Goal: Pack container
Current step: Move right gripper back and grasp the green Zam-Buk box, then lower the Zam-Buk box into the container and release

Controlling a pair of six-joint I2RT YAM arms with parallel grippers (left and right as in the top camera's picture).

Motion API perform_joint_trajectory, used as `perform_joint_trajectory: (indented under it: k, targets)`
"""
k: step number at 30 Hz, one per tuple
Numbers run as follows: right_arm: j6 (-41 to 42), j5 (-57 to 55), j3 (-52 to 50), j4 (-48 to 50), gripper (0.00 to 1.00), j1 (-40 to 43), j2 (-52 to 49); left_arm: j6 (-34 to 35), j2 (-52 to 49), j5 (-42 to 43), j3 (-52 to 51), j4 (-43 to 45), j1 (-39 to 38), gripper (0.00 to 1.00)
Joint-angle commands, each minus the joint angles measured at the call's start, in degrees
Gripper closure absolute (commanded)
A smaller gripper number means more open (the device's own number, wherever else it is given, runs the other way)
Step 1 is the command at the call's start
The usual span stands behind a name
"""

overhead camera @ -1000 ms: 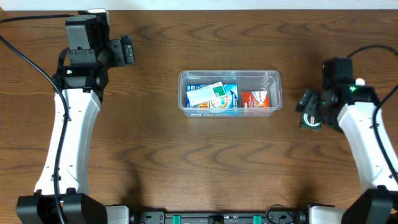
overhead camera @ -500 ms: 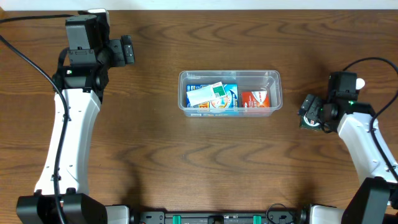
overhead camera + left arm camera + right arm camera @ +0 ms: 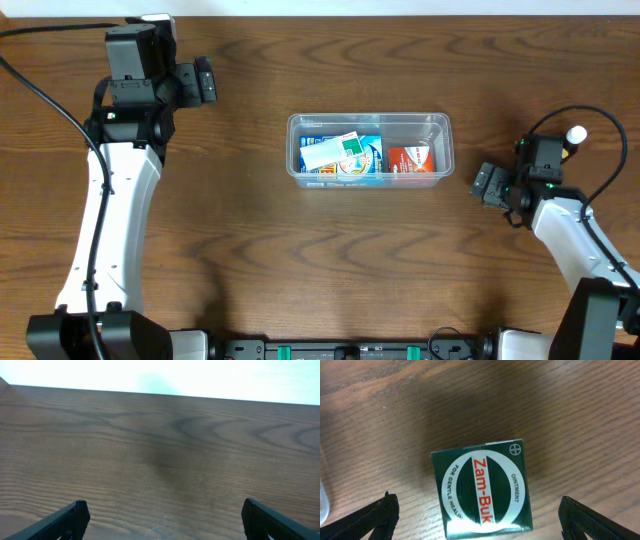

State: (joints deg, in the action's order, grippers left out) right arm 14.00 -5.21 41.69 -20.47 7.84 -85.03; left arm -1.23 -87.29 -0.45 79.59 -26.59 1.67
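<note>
Dark wooden table [image 3: 300, 260] fills our overhead view. The clear container [image 3: 410, 128] sits at centre holding small boxes [image 3: 345, 155], with the left gripper [image 3: 205, 80] upper left and the right gripper [image 3: 487, 185] at right.

Left wrist: our fingers [image 3: 65, 520] are spread wide, gripping nothing.

Right wrist: our fingers [image 3: 375, 515] are wide apart, flanking a green Zam-Buk ointment box [image 3: 482, 491] without touching it.

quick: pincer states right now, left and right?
Left pincer: open, empty.
Right pincer: open, straddling the green Zam-Buk box, not gripping it.
</note>
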Motion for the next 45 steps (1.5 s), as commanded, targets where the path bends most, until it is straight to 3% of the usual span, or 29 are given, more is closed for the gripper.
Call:
perform_joint_trajectory:
  k: [1,12,18,23,37,45]
  targets:
    - [-0.81,-0.98,-1.77,1.73,0.01,0.52,-1.07,0.7,0.04,-0.9,0.5,0.04,0.2,0.02]
    - [-0.81,-0.96,-3.15,7.28,0.01,1.18,-6.29,0.7,0.07,-0.87,0.5,0.07,0.2,0.02]
    - [-0.79,-0.96,-3.1,7.39,0.31,1.2,-6.29,0.72,0.04,-0.87,0.5,0.07,0.2,0.02]
    - [-0.79,-0.98,-2.4,6.51,0.35,1.18,-6.25,0.7,0.04,-0.87,0.5,0.07,0.2,0.02]
    - [-0.79,0.15,11.69,-12.72,0.4,0.85,6.6,0.7,0.04,-0.87,0.52,0.07,0.2,0.02]
    - [-0.57,7.32,19.56,-18.16,0.45,-4.96,12.76,0.7,0.04,-0.87,0.5,0.04,0.2,0.02]
